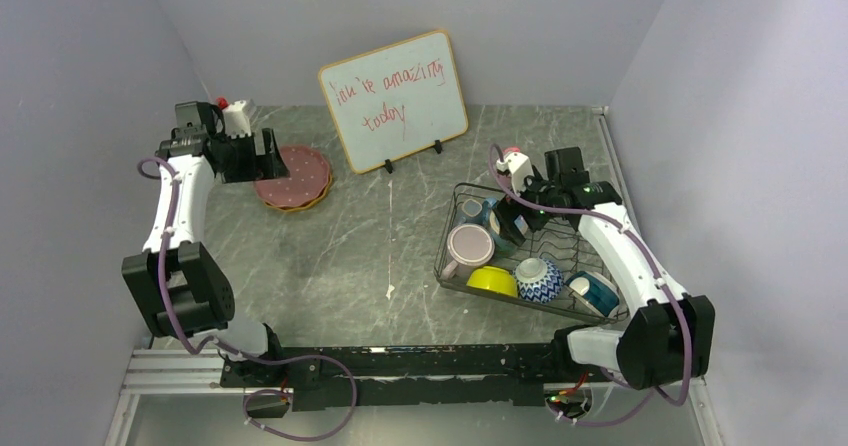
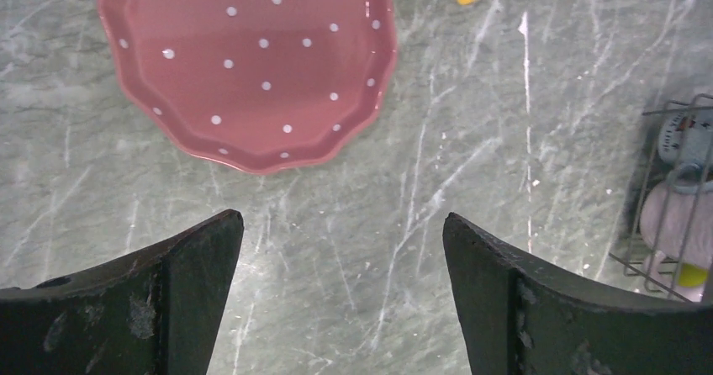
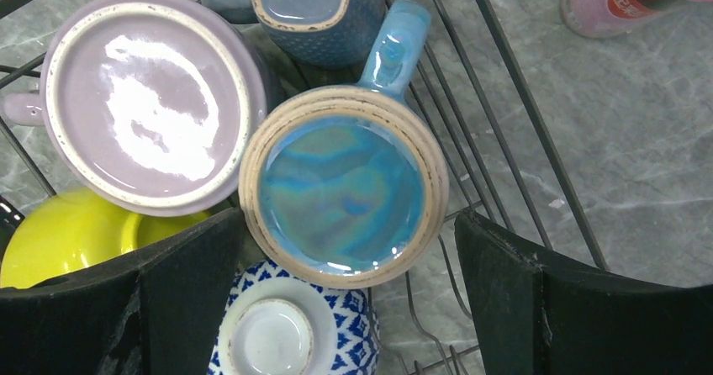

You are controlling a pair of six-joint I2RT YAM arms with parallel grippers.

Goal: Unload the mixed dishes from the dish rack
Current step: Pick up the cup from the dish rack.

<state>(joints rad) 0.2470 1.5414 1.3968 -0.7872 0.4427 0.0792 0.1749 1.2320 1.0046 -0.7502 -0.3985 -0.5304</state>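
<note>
The dish rack (image 1: pixel 455 266) stands at the right. It holds an upturned lilac mug (image 1: pixel 470 246), a yellow bowl (image 1: pixel 492 281), a blue-white patterned bowl (image 1: pixel 540 279), a teal-white bowl (image 1: pixel 595 291) and two small blue cups. My right gripper (image 3: pixel 349 232) is open just above one upturned blue cup (image 3: pixel 343 186), one finger on each side. Beside that cup are the lilac mug (image 3: pixel 151 102), the other cup (image 3: pixel 315 5) and the patterned bowl (image 3: pixel 294 324). The pink dotted plate (image 1: pixel 292 174) lies on the orange plate (image 1: pixel 297 207) at the far left. My left gripper (image 2: pixel 343 224) is open and empty beside the pink dotted plate (image 2: pixel 248 64).
A whiteboard (image 1: pixel 393 101) with red writing stands at the back centre. A small pink bottle (image 3: pixel 622 1) lies on the table just outside the rack wires (image 3: pixel 504 114). Grey walls close in both sides. The rack's corner shows at the right of the left wrist view (image 2: pixel 664 190).
</note>
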